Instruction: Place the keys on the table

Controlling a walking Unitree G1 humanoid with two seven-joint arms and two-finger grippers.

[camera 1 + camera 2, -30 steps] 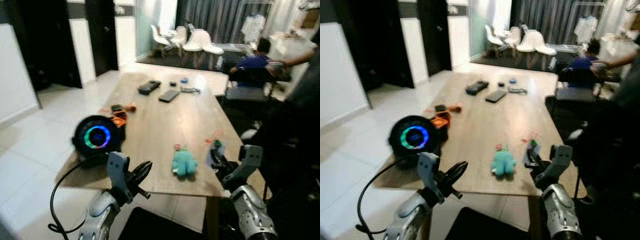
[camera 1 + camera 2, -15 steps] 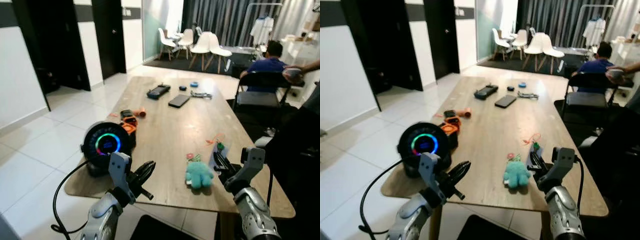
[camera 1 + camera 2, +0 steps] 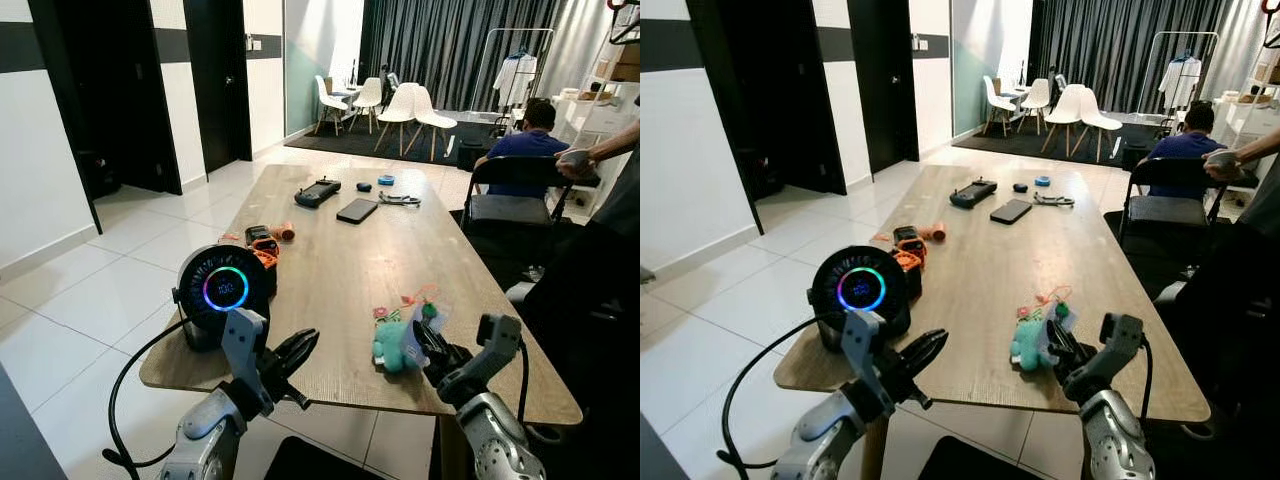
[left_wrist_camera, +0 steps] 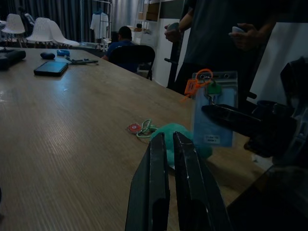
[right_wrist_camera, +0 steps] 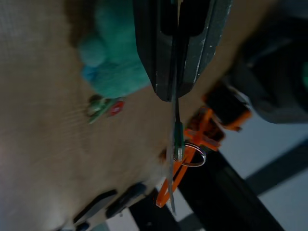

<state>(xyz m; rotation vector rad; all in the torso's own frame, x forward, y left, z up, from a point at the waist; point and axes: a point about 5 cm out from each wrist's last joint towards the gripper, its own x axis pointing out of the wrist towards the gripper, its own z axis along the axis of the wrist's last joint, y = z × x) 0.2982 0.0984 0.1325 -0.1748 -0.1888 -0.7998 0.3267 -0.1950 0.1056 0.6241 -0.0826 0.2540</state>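
The keys [image 3: 425,312] hang with a clear card holder, a green tag and an orange ring [image 5: 180,144]. My right gripper [image 3: 430,340] is shut on the card holder, just above the near right part of the wooden table [image 3: 340,260]. The keys [image 4: 213,115] are held upright beside a teal plush toy [image 3: 390,345] that lies on the table. My left gripper [image 3: 300,350] is shut with nothing in it, at the table's near edge, left of the toy.
A round black device with a glowing ring [image 3: 225,290] stands at the near left corner, orange items [image 3: 265,248] behind it. A phone [image 3: 356,210] and a controller [image 3: 317,191] lie farther back. A person [image 3: 535,145] sits at the far right; another person [image 3: 610,230] stands close on the right.
The whole picture has shifted and sharpened as the camera moved. My right gripper still holds the keys and now sits closer to the teal toy.
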